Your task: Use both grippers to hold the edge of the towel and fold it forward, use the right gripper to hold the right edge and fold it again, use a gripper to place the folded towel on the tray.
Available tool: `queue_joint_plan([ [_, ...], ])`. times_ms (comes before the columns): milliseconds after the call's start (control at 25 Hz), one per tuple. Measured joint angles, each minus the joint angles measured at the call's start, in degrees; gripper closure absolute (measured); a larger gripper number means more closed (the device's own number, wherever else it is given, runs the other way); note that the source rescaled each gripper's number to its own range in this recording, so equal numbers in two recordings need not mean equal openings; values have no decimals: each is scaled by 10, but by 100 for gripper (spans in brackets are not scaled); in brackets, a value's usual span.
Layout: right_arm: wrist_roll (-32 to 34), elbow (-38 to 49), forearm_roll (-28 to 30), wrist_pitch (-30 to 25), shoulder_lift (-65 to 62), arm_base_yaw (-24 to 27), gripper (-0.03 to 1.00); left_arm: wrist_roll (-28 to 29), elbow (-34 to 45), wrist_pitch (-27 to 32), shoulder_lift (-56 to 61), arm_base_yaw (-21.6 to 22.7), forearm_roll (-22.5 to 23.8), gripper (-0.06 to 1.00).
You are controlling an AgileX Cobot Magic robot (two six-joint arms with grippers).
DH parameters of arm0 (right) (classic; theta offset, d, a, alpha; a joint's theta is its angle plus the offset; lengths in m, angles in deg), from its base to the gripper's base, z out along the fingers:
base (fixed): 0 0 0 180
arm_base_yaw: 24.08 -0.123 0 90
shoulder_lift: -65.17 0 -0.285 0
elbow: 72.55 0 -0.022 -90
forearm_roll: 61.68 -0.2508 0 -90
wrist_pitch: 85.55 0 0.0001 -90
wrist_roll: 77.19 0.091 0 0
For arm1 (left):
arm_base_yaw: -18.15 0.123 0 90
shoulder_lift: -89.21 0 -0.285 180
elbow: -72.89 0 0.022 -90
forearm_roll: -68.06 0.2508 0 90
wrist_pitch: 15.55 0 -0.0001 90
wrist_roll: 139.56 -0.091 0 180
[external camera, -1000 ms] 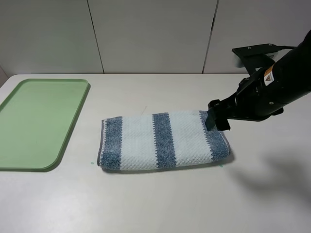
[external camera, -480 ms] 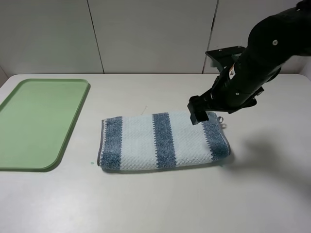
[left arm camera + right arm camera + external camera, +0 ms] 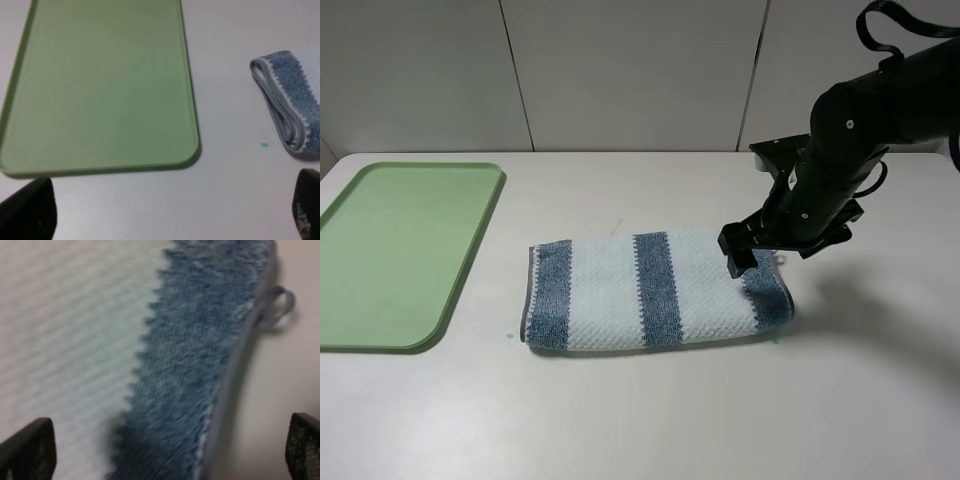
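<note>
Exterior high: your towel (image 3: 655, 290) is folded once, right gripper (image 3: 748, 256) gaping over its right edge (image 3: 785, 298), second fold and tray (image 3: 400, 250) left.

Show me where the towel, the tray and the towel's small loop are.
towel (image 3: 655, 290), exterior high view, on its middle blue stripe
tray (image 3: 400, 250), exterior high view, on its bare floor
loop (image 3: 291, 300), right wrist view, on its grey strap

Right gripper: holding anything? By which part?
Nothing held. The right gripper hangs with jaws open over the right end of the towel.
</note>
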Motion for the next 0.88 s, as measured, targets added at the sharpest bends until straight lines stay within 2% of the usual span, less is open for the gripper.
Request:
queue_joint_plan([
  [520, -20, 0, -6, 50, 72, 43, -3, 0, 0, 0, 0, 0, 0, 1],
  [880, -29, -2, -15, 76, 103, 49, -3, 0, 0, 0, 0, 0, 0, 1],
])
